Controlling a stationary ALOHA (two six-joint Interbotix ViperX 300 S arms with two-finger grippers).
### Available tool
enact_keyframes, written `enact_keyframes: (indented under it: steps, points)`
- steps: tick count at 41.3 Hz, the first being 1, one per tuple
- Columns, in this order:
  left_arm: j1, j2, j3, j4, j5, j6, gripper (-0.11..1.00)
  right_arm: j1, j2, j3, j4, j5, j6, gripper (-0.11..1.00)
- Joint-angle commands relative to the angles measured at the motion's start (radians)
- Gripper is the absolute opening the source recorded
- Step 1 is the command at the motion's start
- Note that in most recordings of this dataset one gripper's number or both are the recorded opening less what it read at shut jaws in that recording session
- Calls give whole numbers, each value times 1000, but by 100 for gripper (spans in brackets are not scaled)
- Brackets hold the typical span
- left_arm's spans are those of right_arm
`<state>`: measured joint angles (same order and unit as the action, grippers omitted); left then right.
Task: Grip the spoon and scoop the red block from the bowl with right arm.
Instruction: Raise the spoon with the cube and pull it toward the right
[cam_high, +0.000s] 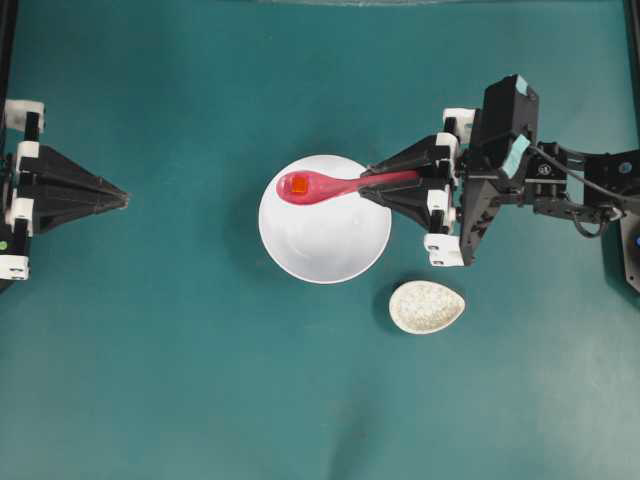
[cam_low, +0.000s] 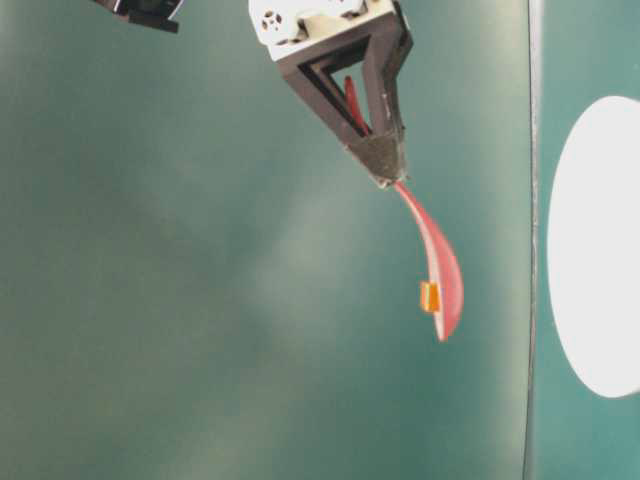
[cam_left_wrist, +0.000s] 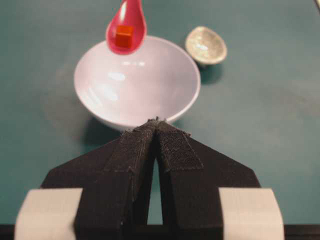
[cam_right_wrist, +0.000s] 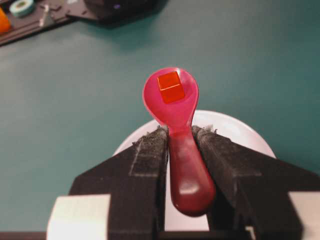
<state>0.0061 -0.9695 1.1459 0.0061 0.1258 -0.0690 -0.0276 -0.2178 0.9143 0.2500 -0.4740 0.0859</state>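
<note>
My right gripper (cam_high: 366, 184) is shut on the handle of the pink-red spoon (cam_high: 325, 187) and holds it level above the white bowl (cam_high: 330, 245). The red block (cam_high: 298, 185) lies in the spoon's scoop, over the far left part of the bowl's inside. In the right wrist view the spoon (cam_right_wrist: 176, 107) sticks out between the pads with the block (cam_right_wrist: 170, 87) in it, and the bowl (cam_right_wrist: 240, 135) is below. In the left wrist view the spoon (cam_left_wrist: 135, 22) and block (cam_left_wrist: 124, 36) hang above the bowl (cam_left_wrist: 145, 85). My left gripper (cam_high: 124, 199) is shut and empty, far left.
A small speckled off-white oval dish (cam_high: 426, 306) sits on the green table right of the bowl's near side; it also shows in the left wrist view (cam_left_wrist: 205, 45). The table-level view shows the right gripper (cam_low: 385, 175), the spoon (cam_low: 438, 265) and the block (cam_low: 429, 296).
</note>
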Motion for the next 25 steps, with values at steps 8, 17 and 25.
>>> enact_keyframes:
  steps: [8, 17, 25]
  points:
    - [2, 5, -23, 3, -8, -2, 0, 14, -38, 3, -26, -78, -5, 25]
    - [0, 8, -21, 3, -9, 0, 0, 14, -63, 23, -28, -97, -5, 25]
    - [2, 17, -21, 3, -18, 0, 0, 15, -91, 34, -26, -98, 3, 25]
